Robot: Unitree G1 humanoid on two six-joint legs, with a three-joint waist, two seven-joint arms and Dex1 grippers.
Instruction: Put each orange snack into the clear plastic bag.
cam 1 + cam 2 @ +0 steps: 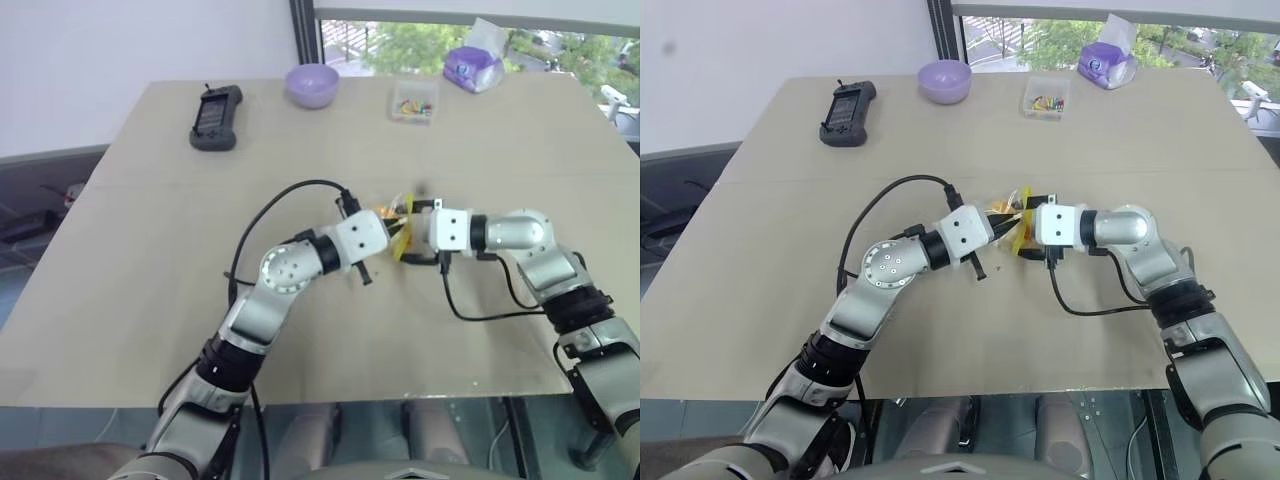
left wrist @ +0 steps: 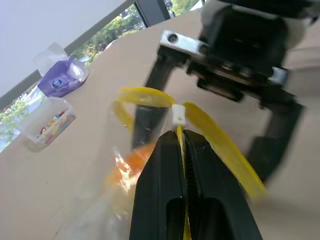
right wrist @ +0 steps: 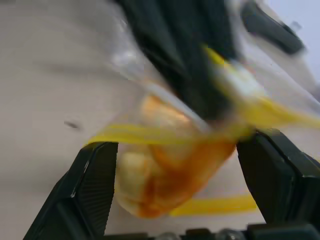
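Handheld device (image 1: 216, 117): we see it at eleven o'clock.
Purple bowl (image 1: 312, 85): twelve.
Clear box (image 1: 414, 102), purple pack (image 1: 473, 68): one.

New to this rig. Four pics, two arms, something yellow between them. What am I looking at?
It is a humanoid robot with two arms, each ending in a two-finger gripper. The two wide pictures come from a stereo camera on its head, looking down over a tan table. The two close-ups come from a camera on each wrist.

The left gripper is shut on the yellow seal strip of a clear bag, holding its mouth up. An orange bun is inside the bag. The right gripper is open, its black fingers on either side of the bag.

At the table's far edge lie a dark handheld device, a purple bowl, a small clear box of coloured bits and a purple pack.
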